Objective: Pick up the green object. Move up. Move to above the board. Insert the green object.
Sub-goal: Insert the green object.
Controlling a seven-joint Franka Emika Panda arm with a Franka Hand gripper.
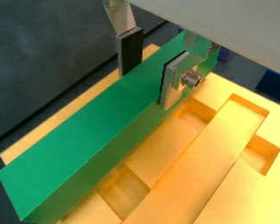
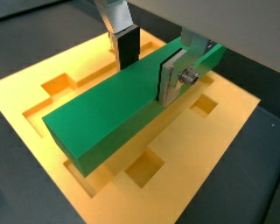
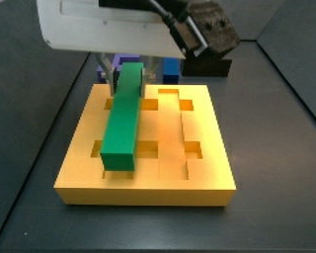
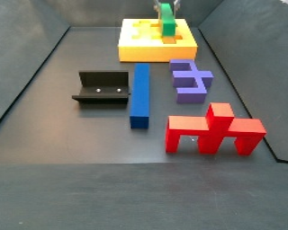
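Two flat silver fingers of the gripper [image 1: 150, 63] press against the opposite long faces of the long green rectangular bar [image 1: 95, 144], near one of its ends, so the jaws stand narrow, closed on it; both wrist views show this grip [image 2: 150, 59]. One finger with its dark pad [image 1: 127, 48] sits on the bar's far face, and the plate with a bolt [image 2: 174, 77] lies on the near face. The green bar is held up above a lengthwise groove of the large orange-yellow slab with square holes [image 2: 38, 109], its lower edge clear of the channel. In a side view the green bar [image 3: 122, 124] runs from the slab's far left part toward its near edge [image 3: 147, 188], with the white arm housing [image 3: 102, 25] overhead.

In a side view the slab [image 4: 134, 43] lies at the far end of the dark floor, the green bar [image 4: 167, 20] held above it. Nearer lie a long blue bar [image 4: 139, 93], a purple notched piece [image 4: 189, 76] to its right, a dark L-shaped fixture [image 4: 101, 87] to its left, and a red cross-shaped piece [image 4: 215, 131] nearest on the right, all well apart from the slab.
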